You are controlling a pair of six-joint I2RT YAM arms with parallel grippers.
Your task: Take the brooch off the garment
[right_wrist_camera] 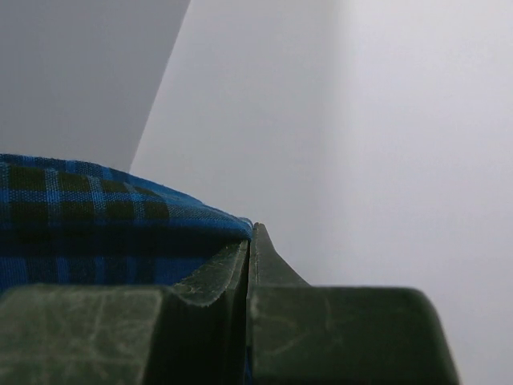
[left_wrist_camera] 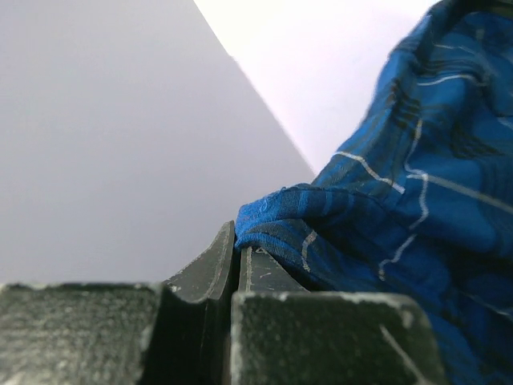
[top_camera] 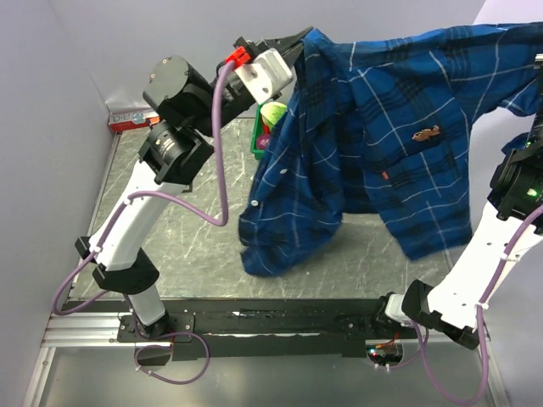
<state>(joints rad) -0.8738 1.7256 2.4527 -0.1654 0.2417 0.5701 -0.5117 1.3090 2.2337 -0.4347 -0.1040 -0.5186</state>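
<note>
Trouble brewing: left pincer (left_wrist_camera: 237, 245) and right pincer (right_wrist_camera: 252, 241) each pinch shut on the garment (top_camera: 373, 110), holding it above the desk (top_camera: 195, 246). The brooch (top_camera: 426, 132) sits mid-chest, with neither pincer free. Release one edge and the cloth could slump, hiding it.

We can read no text anywhere; the red tag (top_camera: 386, 175) on the shirt (top_camera: 407, 85) is too small for us to make out.
</note>
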